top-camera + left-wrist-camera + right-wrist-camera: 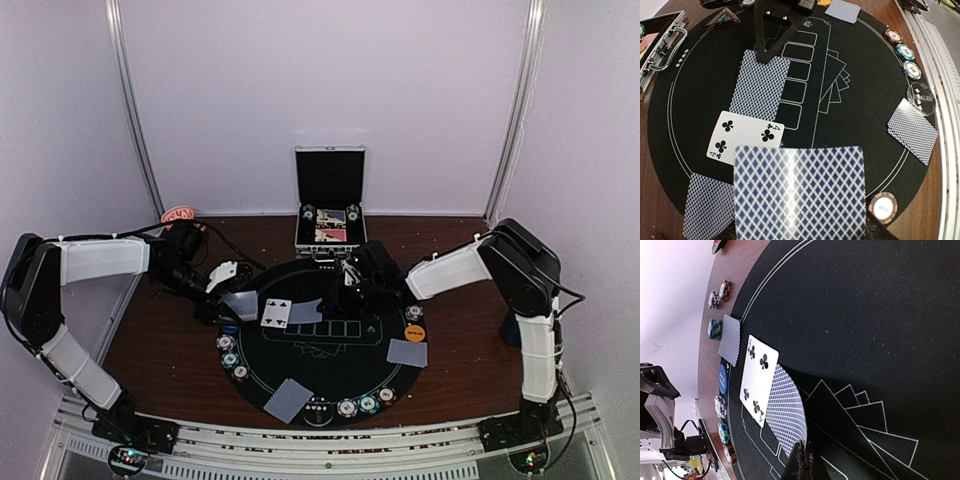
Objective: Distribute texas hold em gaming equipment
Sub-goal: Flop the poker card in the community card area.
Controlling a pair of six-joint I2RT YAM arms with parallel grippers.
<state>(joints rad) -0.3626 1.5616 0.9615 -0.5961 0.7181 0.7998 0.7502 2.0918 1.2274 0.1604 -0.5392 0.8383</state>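
Filling the bottom of the left wrist view, a deck of blue-backed playing cards (800,200) is clamped in the left fingers (657,384), which stand partly open around it, above the black round felt mat (865,90). Just beyond, a face-up four of clubs (746,137) lies on the mat, overlapping a face-down card (760,85). The right fingers (772,37), closed together, touch that card's far end. Striped poker chips (905,52) sit beside the mat's edge on the brown table (170,350).
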